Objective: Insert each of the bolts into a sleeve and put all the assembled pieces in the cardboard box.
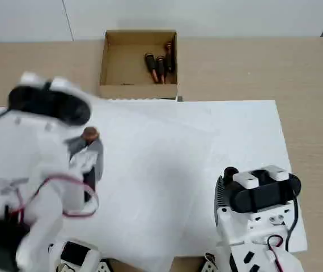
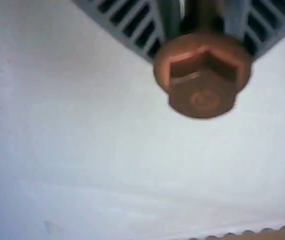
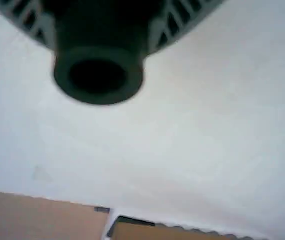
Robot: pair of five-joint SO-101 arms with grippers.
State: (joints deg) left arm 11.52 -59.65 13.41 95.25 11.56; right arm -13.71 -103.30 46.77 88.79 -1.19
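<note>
Holding a copper bolt (image 2: 202,75) by its shank, my left gripper (image 2: 198,14) is clamped tight, with the hex head sticking out above the white sheet (image 1: 167,170). My right gripper (image 3: 101,20) is closed around a black sleeve (image 3: 98,75), its open bore facing outward. Assembled pieces (image 1: 160,65) lie in the cardboard box (image 1: 122,62) just beyond the sheet, well apart from both grippers.

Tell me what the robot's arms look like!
Both arms are chunky white plastic with black motor blocks. The left arm has looping red cables; the right arm has red and black ones. Their fingers are grey with ribbed slots.
</note>
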